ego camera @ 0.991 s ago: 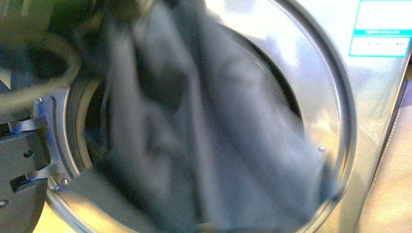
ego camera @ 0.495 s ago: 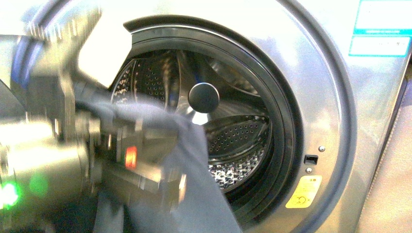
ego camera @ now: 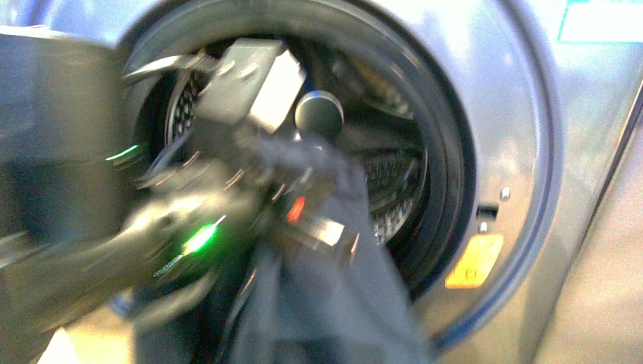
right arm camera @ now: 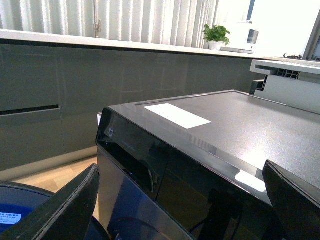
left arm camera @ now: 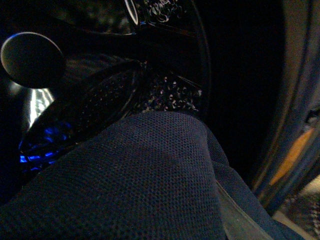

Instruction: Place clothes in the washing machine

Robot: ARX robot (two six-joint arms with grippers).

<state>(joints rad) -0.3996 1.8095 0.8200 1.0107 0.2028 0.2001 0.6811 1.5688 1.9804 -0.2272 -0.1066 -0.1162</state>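
Facing us: the washing machine (ego camera: 523,152), silver-grey, close up and smeared by motion; its porthole (ego camera: 447,189) stands open, ringed by a dark gasket.
Drum: perforated steel (ego camera: 390,189) with a round hub (ego camera: 318,114) at the back; from the left wrist we see it dark, with a blue glint low down.
Labels: a yellow sticker (ego camera: 474,262) sits just beside the porthole's lower right, and a blue-white label (ego camera: 603,19) is at the top corner.
Clothes: dark navy (ego camera: 334,288), hanging from the left arm's end at the porthole mouth and trailing down past its lower rim; from the left wrist, the weave fills the foreground with the drum beyond.
Left gripper (ego camera: 307,189): at the porthole mouth, jaws closed on the navy cloth.
Right gripper (right arm camera: 180,167): jaws released, fingers (right arm camera: 65,210) wide apart.
Surface: a dark glossy top (right arm camera: 240,125) bearing a white patch lies beyond those fingers.
Room: we see grey cabinets (right arm camera: 50,90) under a pale counter (right arm camera: 100,44), blinds (right arm camera: 150,20), a plant (right arm camera: 216,34) and wooden floor (right arm camera: 55,175).
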